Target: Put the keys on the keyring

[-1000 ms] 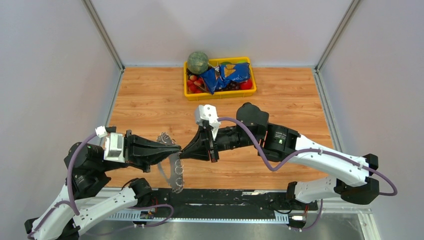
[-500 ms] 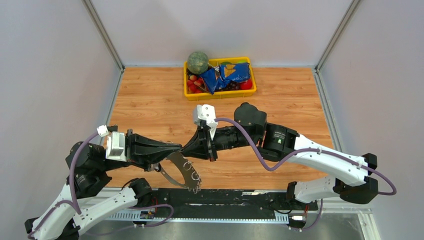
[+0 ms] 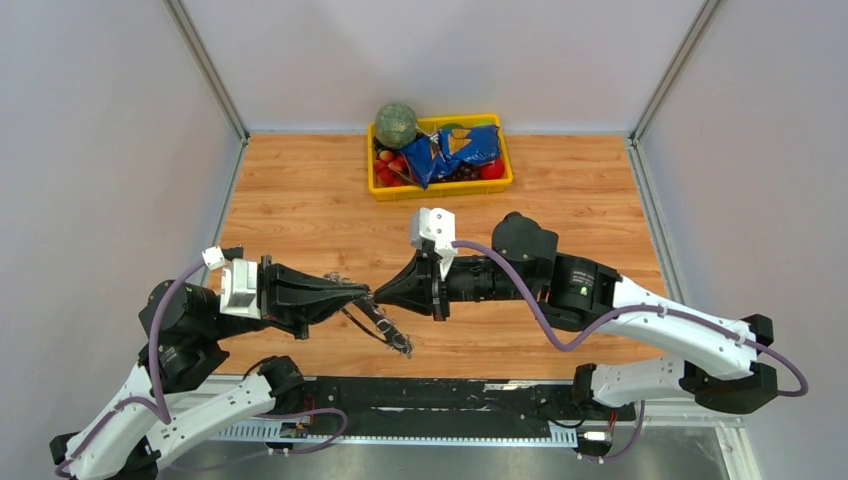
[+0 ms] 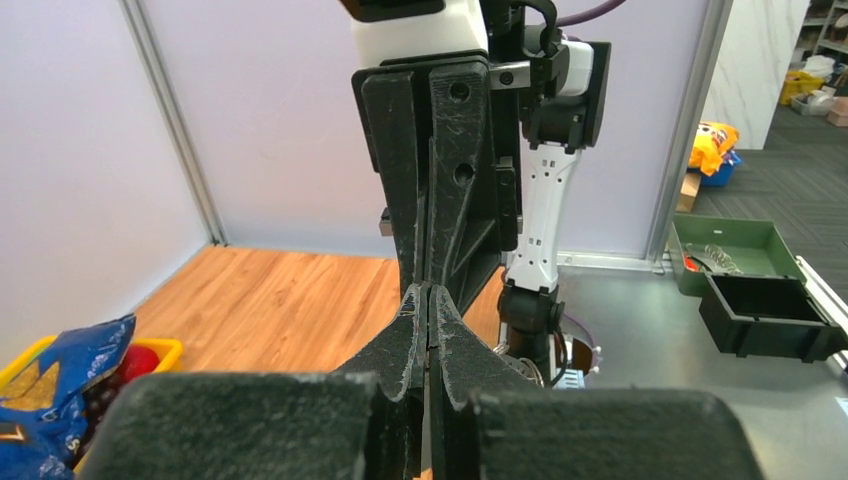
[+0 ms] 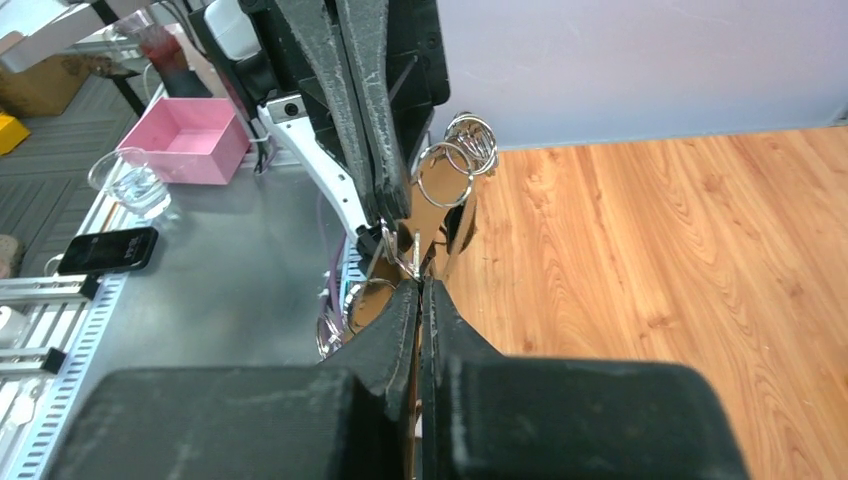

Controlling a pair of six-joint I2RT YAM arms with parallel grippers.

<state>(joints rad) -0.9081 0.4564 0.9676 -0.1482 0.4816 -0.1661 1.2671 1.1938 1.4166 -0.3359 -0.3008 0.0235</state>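
Standing behind the two arms: both reach inward and meet tip to tip above the near middle of the wooden worktop [image 3: 300, 210].

On the left, the left end effector [image 3: 362, 293] points right, its jaws pressed fully together. The keyring [image 3: 386, 329] hangs from that meeting point, so this end effector looks to be gripping it at the top. The thin silver loop trails down and to the right, its long axis slanting toward the near edge, with its fringe of small rings along it.

Just right of that, nose to nose with it, the right end effector [image 3: 380, 294] points left, its jaws also shut. Its wrist camera shows a sliver of silver metal standing out of its tips. It may be a key blade or ring wire; I cannot tell. In the same view the small rings cluster just beyond and above the tips.

No black-headed keys can be picked out with certainty. Both arms are equally near the ring, and the next move is likely the right end effector opening and drawing back from it.

Well apart, at the far side, sits a yellow tray [image 3: 440, 190] of clutter. Nothing stands in the way.
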